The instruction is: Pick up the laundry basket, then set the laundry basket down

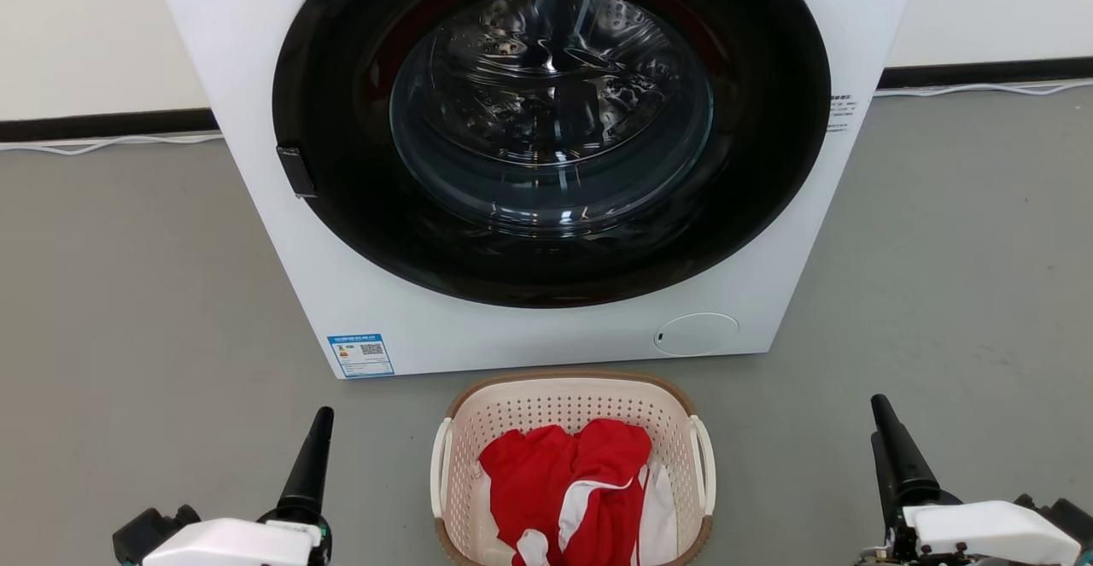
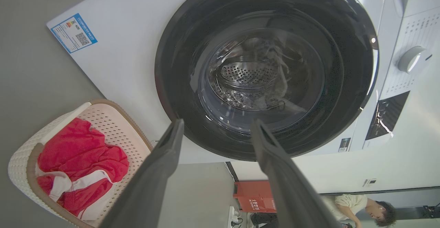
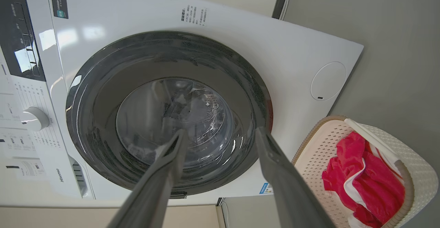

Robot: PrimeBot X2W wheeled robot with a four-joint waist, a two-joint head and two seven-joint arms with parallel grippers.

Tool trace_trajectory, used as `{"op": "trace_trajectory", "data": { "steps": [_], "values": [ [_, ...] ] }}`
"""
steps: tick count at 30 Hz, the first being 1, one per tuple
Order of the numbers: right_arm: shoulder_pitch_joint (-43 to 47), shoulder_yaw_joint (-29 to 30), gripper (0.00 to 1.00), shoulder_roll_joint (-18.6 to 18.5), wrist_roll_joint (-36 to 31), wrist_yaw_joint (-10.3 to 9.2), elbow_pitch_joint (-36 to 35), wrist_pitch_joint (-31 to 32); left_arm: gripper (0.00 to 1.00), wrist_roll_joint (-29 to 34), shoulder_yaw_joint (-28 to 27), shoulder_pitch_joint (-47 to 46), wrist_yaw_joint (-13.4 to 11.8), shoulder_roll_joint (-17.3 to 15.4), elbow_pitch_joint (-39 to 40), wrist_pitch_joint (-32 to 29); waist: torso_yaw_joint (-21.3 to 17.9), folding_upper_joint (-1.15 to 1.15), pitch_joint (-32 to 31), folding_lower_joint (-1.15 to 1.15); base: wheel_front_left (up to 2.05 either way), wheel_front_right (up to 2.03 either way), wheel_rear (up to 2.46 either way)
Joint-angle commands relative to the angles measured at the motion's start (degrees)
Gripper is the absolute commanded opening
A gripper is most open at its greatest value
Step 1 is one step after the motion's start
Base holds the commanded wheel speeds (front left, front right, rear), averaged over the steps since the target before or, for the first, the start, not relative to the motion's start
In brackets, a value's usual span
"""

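Cream-white laundry basket [image 1: 512,408] sits on the floor [image 1: 128,293] just before the washing machine [image 1: 512,335], midway between the left pincer [image 2: 217,122] and right pincer [image 3: 220,130], both spread apart and empty; a side handle [image 1: 702,463] faces each.

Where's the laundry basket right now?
The basket sits bottom centre in the head view, on the floor just in front of the washer, red clothes inside.

"Hisense" brand mark [image 3: 61,175] on the washing machine [image 3: 240,39] front; print on the blue label [image 1: 361,355] illegible.
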State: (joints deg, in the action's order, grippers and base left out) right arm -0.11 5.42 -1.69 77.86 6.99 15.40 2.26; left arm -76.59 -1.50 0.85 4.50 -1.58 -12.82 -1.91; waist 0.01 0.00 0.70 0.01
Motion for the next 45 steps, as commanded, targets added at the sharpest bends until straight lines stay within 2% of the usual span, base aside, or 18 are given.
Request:
{"op": "trace_trajectory", "data": {
  "steps": [1, 7, 14, 45],
  "values": [
    [-1.87, -0.36, 1.0, -0.59, -1.12, 0.14, -1.91, -0.64, 1.0, 1.19, -0.21, -1.7, -0.47, -0.39, 2.03, 0.37, 0.0, 0.0, 0.0, -0.01, 0.0, 0.0, 0.0],
    [-1.71, -1.39, 1.0, -0.63, -7.8, 0.16, -3.43, -1.65, 1.0, 8.35, 1.17, -1.68, -1.81, -0.56, 3.24, 1.37, 0.02, 0.0, 0.18, -0.01, 0.0, 0.0, 0.0],
    [-1.42, -2.44, 1.0, -0.68, -14.74, 0.19, -4.99, -3.01, 1.0, 16.58, 3.59, -1.66, -4.89, -1.8, 4.43, 2.72, 0.0, 0.0, 0.36, -0.01, 0.0, 0.0, 0.0],
    [-0.42, -4.91, 1.0, -0.86, -35.89, 0.3, -9.2, -8.07, 1.0, 38.18, 13.0, -1.82, -17.27, -7.84, 9.76, 7.76, -0.2, 0.0, 0.06, -0.01, 0.0, 0.0, 0.0]
  ]
}}
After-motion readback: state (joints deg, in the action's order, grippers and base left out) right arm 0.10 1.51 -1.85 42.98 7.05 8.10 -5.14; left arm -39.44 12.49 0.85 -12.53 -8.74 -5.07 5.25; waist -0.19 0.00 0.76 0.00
